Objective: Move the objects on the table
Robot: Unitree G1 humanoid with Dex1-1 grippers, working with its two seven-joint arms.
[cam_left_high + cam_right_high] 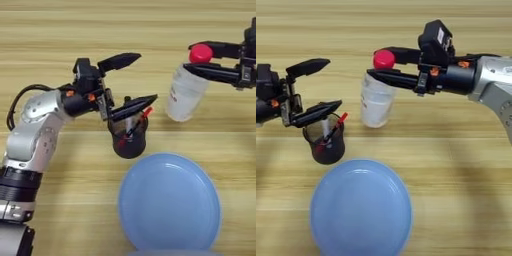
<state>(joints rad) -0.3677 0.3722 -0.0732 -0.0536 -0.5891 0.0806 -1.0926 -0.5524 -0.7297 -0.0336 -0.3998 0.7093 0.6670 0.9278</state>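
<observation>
The clear bottle (pixel 376 102), red-capped with a white label, hangs tilted above the tabletop (pixel 456 150), its neck pinched between the right hand's (pixel 372 62) fingers. Beside it, the left hand (pixel 142 80) is spread, lower finger over the dark cup (pixel 129 140) holding the marker pens (pixel 134 125). The blue plate (pixel 361 210) lies just below both, with open wood beyond.
</observation>
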